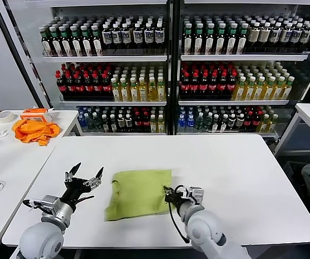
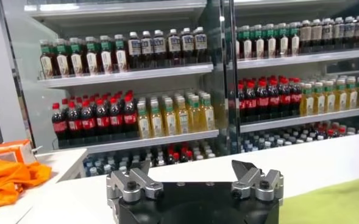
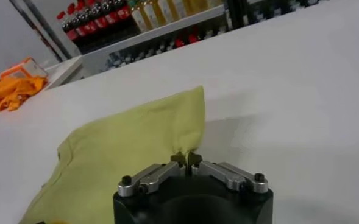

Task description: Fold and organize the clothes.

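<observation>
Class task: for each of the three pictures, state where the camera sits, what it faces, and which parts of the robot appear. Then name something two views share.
Head view: on the robot's head, looking forward and down at the white table; both arms show, the open left gripper beside the T-shirt, the right gripper at its edge.
Left wrist view: on the left arm, facing the drink shelves; its open left gripper shows.
Right wrist view: on the right arm, facing the T-shirt; its right gripper is shut on the hem.
Shared: all show the orange cloth.
</observation>
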`<act>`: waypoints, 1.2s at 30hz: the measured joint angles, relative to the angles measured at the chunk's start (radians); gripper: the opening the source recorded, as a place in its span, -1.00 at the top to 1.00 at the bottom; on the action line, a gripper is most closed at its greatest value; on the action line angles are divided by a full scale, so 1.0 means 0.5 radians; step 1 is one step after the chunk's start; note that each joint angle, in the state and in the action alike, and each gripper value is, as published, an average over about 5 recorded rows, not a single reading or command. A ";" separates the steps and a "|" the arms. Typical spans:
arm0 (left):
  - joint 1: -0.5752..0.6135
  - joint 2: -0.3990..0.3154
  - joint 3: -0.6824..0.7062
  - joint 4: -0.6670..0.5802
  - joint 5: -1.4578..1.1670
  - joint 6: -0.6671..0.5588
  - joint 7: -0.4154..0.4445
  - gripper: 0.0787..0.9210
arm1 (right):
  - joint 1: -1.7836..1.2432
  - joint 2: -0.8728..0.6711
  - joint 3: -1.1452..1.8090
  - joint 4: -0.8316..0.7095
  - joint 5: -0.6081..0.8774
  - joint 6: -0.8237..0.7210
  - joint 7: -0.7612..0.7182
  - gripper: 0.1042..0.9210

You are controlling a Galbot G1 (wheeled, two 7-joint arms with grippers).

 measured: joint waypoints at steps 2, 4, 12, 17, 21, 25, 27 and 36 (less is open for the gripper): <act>-0.005 -0.002 0.007 0.009 0.019 -0.011 0.003 -0.77 | -0.015 -0.031 0.041 0.022 0.001 -0.004 -0.012 0.95; -0.012 -0.005 0.015 0.021 0.039 -0.026 0.007 -0.77 | -0.033 -0.070 0.087 0.043 0.001 -0.007 -0.031 0.95; -0.037 -0.029 0.024 0.065 0.092 -0.092 0.034 -0.77 | -0.133 -0.220 0.267 0.102 -0.037 -0.010 -0.103 0.95; -0.028 -0.029 0.018 0.073 0.109 -0.118 0.041 -0.77 | -0.193 -0.253 0.327 0.108 -0.085 -0.008 -0.127 0.95; -0.030 -0.026 0.013 0.082 0.121 -0.138 0.048 -0.77 | -0.216 -0.256 0.350 0.103 -0.136 -0.010 -0.146 0.95; -0.050 -0.035 0.023 0.092 0.136 -0.164 0.072 -0.77 | -0.238 -0.252 0.378 0.102 -0.213 -0.006 -0.197 0.77; -0.065 -0.042 0.026 0.095 0.142 -0.175 0.084 -0.77 | -0.250 -0.256 0.397 0.109 -0.261 0.001 -0.232 0.62; -0.128 -0.086 0.021 0.107 0.206 -0.185 0.111 -0.77 | -0.342 -0.326 0.543 0.229 -0.485 0.033 -0.403 -0.01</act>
